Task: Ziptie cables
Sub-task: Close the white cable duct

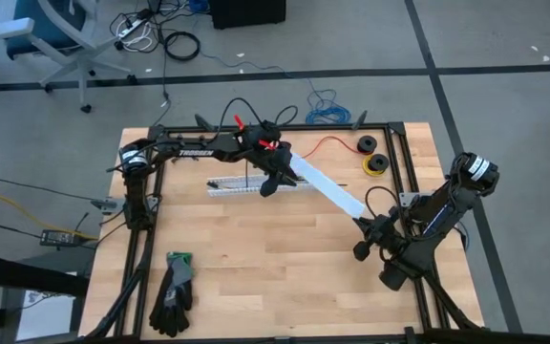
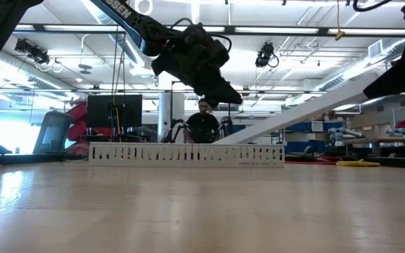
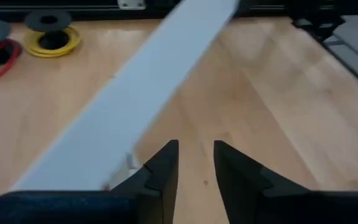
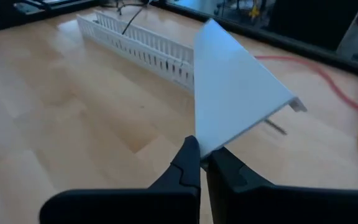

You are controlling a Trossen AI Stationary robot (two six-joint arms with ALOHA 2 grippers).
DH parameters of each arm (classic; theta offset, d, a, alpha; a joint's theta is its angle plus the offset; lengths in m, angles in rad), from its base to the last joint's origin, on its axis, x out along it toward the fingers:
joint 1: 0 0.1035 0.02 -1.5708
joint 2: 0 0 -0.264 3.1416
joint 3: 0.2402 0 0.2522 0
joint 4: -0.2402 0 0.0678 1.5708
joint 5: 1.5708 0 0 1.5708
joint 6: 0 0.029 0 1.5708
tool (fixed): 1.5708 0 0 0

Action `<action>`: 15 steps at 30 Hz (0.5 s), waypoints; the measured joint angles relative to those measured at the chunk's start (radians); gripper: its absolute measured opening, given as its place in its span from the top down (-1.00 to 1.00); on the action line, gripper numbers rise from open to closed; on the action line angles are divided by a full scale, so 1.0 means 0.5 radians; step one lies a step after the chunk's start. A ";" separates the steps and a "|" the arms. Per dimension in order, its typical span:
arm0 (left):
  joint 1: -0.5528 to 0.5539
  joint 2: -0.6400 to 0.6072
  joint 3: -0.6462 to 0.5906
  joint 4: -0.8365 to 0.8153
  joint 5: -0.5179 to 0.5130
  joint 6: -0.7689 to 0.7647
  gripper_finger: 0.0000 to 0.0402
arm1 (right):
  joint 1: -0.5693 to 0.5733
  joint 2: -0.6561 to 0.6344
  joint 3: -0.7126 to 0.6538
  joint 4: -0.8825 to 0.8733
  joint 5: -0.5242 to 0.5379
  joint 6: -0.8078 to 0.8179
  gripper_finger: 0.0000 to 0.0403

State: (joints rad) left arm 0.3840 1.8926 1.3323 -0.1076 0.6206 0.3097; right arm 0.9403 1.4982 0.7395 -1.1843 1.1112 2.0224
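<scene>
Wooden counter (image 1: 285, 277) under your arms: right pincer (image 4: 202, 163) reaches in low, clamped on one white cover strip's (image 1: 327, 188) end, left pincer (image 3: 196, 163) hovers beside it, fingers apart; one slotted channel (image 1: 242, 186), two spools (image 1: 371, 156); cables visible.

This is a robotics lab or a workshop; the wooden table (image 1: 256, 258) has a black metal frame (image 1: 404, 172) and stands on a grey floor with loose cables (image 1: 181, 43) and an office chair (image 1: 60, 43). The low view shows a large hall with ceiling lights (image 2: 62, 43), a monitor (image 2: 114, 111) and a person (image 2: 204, 121) sitting behind the table.
</scene>
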 joint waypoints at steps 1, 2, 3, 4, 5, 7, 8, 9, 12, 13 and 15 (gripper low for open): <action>0.003 0.000 0.000 0.011 -0.018 0.003 0.43 | -0.009 0.000 0.000 0.017 -0.013 0.013 0.99; 0.004 0.000 0.000 0.032 -0.033 0.005 0.42 | -0.018 0.000 0.000 0.031 -0.015 0.015 0.99; 0.006 0.000 0.000 0.045 -0.043 0.010 0.41 | -0.024 0.000 0.000 0.055 -0.010 0.015 0.99; 0.006 0.000 0.000 0.055 -0.054 0.034 0.41 | -0.030 0.000 0.000 0.090 0.001 0.015 0.99; 0.005 0.000 0.000 0.065 -0.077 0.071 0.40 | -0.036 0.000 0.000 0.125 0.004 0.015 0.99; -0.003 0.000 0.000 0.080 -0.155 0.173 0.40 | -0.042 0.000 0.000 0.209 -0.005 0.014 0.99; -0.010 0.000 0.000 0.094 -0.190 0.227 0.40 | -0.043 0.000 0.000 0.254 -0.017 0.014 0.99; -0.018 0.000 0.000 0.115 -0.231 0.280 0.40 | -0.042 0.000 0.000 0.293 -0.028 0.008 0.99; -0.058 0.000 0.000 0.148 -0.436 0.478 0.40 | -0.038 0.000 0.000 0.385 -0.071 0.014 0.99; -0.079 0.000 0.000 0.148 -0.539 0.549 0.40 | -0.038 0.000 0.000 0.410 -0.094 0.027 0.99; -0.125 0.000 0.000 0.147 -0.777 0.675 0.40 | -0.038 0.000 0.000 0.465 -0.161 0.048 0.99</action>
State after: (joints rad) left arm 0.3213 1.8927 1.3323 -0.0340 0.2320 0.6473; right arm 0.9215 1.4982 0.7395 -0.9517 1.0308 2.0464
